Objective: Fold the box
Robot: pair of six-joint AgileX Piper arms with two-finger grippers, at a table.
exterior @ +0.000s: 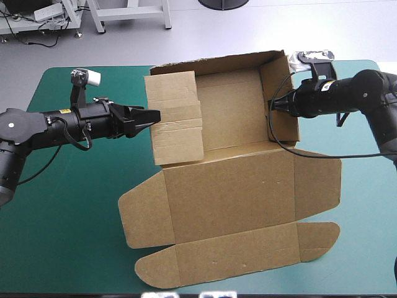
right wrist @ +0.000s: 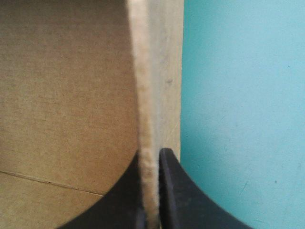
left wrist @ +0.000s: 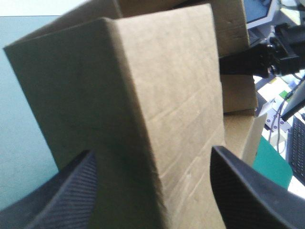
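Only the high view takes in the whole box (exterior: 229, 186). It is a brown sheet partly put up, with its tray part toward the far edge of the table (exterior: 37, 273). The back and right walls stand, the left wall's panels lean in over the floor, and the lid lies flat with its flaps toward the near edge.

The left wrist view adds what that view leaves unclear. The left gripper (left wrist: 152, 152) is spread wide and holds nothing, its black fingers (left wrist: 71, 191) out to either side. A folded corner of the left wall stands just ahead of them and between them. I cannot tell whether the fingers touch the board. Farther off in the same view, the right gripper (left wrist: 240, 62) reaches to the opposite wall.

The right wrist view gives the close detail: its two fingers all but meet, pinching the edge of the right wall. The box's inner face is on one side and the teal-green cover (exterior: 74, 217) on the other.

That cover shows on both sides of the box and along the near edge.

The left arm (exterior: 62, 124) comes in from the left, stretched nearly level, with its gripper pointed at the left wall. The right arm (exterior: 360, 93) comes in from the right, bent, reaching across the outer side of the right wall
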